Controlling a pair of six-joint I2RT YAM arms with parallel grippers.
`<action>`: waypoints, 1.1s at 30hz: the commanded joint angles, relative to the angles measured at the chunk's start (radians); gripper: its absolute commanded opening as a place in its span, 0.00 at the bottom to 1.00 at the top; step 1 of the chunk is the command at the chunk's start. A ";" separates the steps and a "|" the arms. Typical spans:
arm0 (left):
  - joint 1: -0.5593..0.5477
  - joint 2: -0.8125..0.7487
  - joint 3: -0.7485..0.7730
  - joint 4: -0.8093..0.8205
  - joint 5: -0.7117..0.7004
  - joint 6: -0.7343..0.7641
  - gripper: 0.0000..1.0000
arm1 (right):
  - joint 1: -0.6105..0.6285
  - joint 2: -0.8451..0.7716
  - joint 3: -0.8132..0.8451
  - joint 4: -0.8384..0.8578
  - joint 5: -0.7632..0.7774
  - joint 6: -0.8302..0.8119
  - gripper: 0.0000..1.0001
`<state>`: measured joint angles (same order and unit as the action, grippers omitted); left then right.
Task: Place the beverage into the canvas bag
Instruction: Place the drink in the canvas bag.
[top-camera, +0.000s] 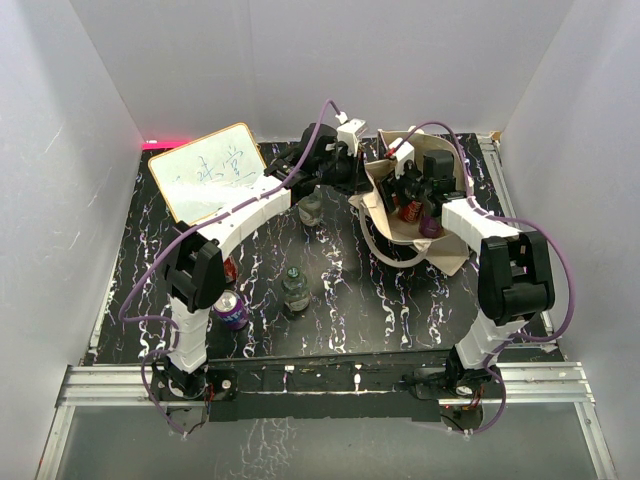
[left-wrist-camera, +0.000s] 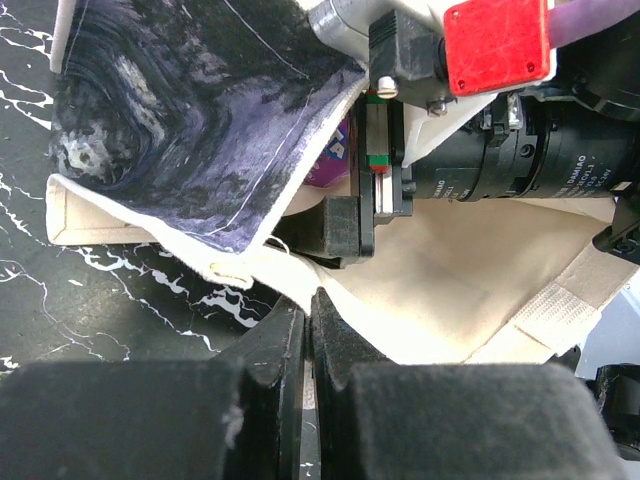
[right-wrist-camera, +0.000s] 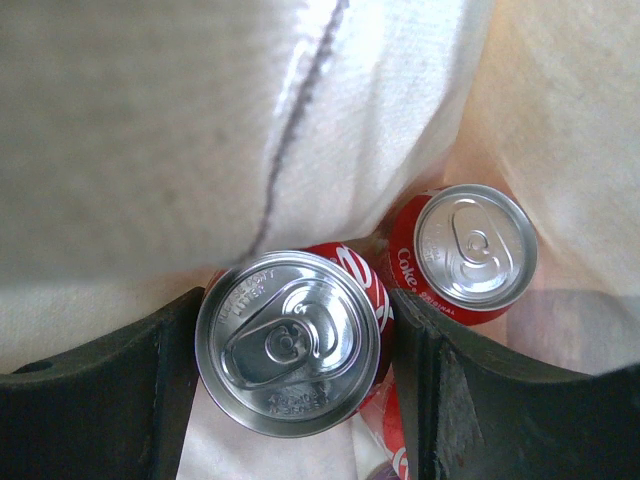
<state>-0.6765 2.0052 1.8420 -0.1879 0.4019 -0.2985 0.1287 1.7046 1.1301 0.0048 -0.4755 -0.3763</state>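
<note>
Black marbled table (top-camera: 340, 300), canvas bag (top-camera: 440, 250) at its far right. Your right wrist view sees inside: the right gripper (right-wrist-camera: 300, 340) is clamped on a red can (right-wrist-camera: 285, 345), beside a second can (right-wrist-camera: 470, 250) reading "Coke". Your left gripper (left-wrist-camera: 310, 330) pinches the bag's rim (whiteboard (top-camera: 213, 170) script illegible).

Walls (top-camera: 300, 60): plain white panels on three sides.
Counter (top-camera: 400, 300): black with white marbling.
Near edge: aluminium rails (top-camera: 320, 385).
Far-left corner: red glow (top-camera: 160, 144).

A robotics lab cell is indicated: a black marbled worktop (top-camera: 400, 295) enclosed by plain white panels (top-camera: 300, 60), an aluminium rail (top-camera: 100, 385) at 6 o'clock, a whiteboard (top-camera: 215, 172) at 10 o'clock.
</note>
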 joint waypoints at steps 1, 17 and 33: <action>0.003 -0.041 0.040 0.033 -0.001 0.017 0.00 | -0.004 0.035 0.035 -0.005 0.020 -0.034 0.21; 0.003 -0.036 0.054 0.035 -0.014 0.019 0.00 | -0.061 -0.074 -0.017 -0.055 0.004 -0.128 0.19; 0.003 -0.026 0.074 0.031 -0.021 0.004 0.00 | -0.087 -0.083 -0.058 0.017 -0.031 -0.133 0.20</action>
<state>-0.6807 2.0090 1.8706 -0.1886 0.3851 -0.2989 0.0547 1.6180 1.0412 -0.0704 -0.5320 -0.5163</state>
